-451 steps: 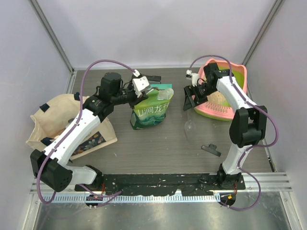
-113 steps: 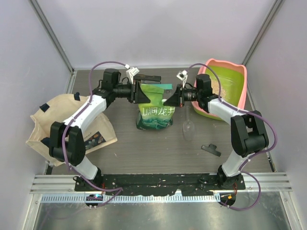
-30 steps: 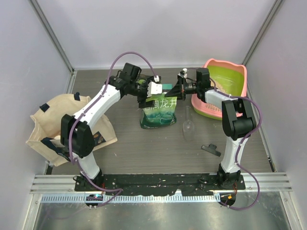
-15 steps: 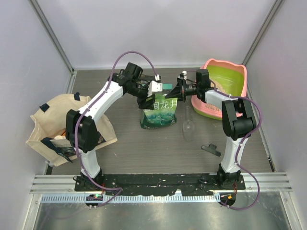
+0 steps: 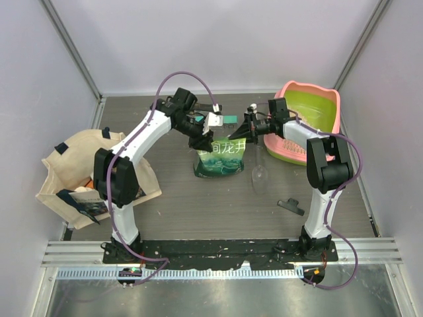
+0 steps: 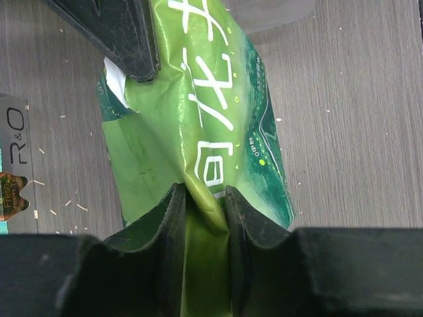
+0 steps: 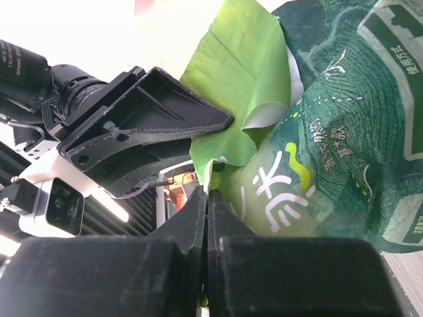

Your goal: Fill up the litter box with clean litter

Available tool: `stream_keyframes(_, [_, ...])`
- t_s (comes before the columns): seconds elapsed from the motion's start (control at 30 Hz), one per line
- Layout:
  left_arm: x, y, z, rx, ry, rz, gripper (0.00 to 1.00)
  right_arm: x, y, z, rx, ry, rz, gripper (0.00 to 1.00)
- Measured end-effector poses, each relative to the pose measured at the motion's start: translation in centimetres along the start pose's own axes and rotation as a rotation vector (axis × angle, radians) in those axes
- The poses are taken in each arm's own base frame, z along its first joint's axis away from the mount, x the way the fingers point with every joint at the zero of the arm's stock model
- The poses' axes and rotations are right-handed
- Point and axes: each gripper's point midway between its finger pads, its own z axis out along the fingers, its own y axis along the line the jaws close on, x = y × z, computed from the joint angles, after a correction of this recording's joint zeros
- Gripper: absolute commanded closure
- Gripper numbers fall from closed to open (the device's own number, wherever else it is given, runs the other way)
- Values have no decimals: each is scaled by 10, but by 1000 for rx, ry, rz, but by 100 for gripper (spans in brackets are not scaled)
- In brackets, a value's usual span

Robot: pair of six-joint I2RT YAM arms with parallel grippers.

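From above, the green bag's [image 5: 221, 158] mouth is hidden behind the left pincer [image 5: 205, 140] and right pincer [image 5: 233, 135]. The right arm [image 5: 297, 129] covers part of the litter box. Both wrist views cut the bag off at their edges.

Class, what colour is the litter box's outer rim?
The litter box rim is pink; top view.

Left gripper [image 6: 205, 198]: still closing; right gripper [image 7: 207, 191]: clamped.
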Motion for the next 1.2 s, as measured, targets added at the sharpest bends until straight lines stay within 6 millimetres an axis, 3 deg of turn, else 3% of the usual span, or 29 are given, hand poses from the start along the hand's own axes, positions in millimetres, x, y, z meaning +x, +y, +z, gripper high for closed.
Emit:
stream_keyframes(0.07, [0,1,1,-4,-3,-5,86,-1,0,-1,9,-7,-2,98])
stream_keyframes(0.1, [-1,2,1,-10,-7,-7,88,-2,0,-2,14,-12,-5,81])
stream_keyframes(0.17, [-2,5,2,-32,-22,-26,91,-6,2,-5,24,-30,-32,67])
stream_keyframes(0.27, [-1,3,1,-60,-42,-74,95,-20,14,-20,19,-80,-118,57])
stream_keyframes(0.4, [0,-4,2,-89,-72,-151,96,-57,47,-76,43,-271,-400,48])
stream_keyframes(0.47, [0,-5,3,-101,-85,-178,96,-63,63,-103,84,-357,-591,45])
stream_keyframes(0.53, [0,-5,3,-113,-98,-205,96,-57,77,-117,149,-402,-803,43])
stream_keyframes(0.63, [1,-3,2,-129,-115,-240,96,-21,96,-95,272,-332,-1219,41])
stream_keyframes(0.7, [1,-1,1,-136,-124,-257,96,19,106,-57,303,-204,-1509,39])
stream_keyframes(0.77, [1,0,1,-142,-130,-273,96,64,105,-20,267,-66,-1760,39])
stream_keyframes(0.83, [1,0,1,-144,-135,-284,96,86,92,-9,252,12,-1882,39])
stream_keyframes(0.9, [0,0,0,-143,-138,-294,96,80,79,-12,289,41,-1961,38])
stream_keyframes(1.07, [0,0,0,-141,-144,-313,96,39,39,-15,394,112,-2042,38])
stream_keyframes(1.2, [-1,0,-1,-139,-150,-318,97,25,17,-13,414,173,-2083,38])
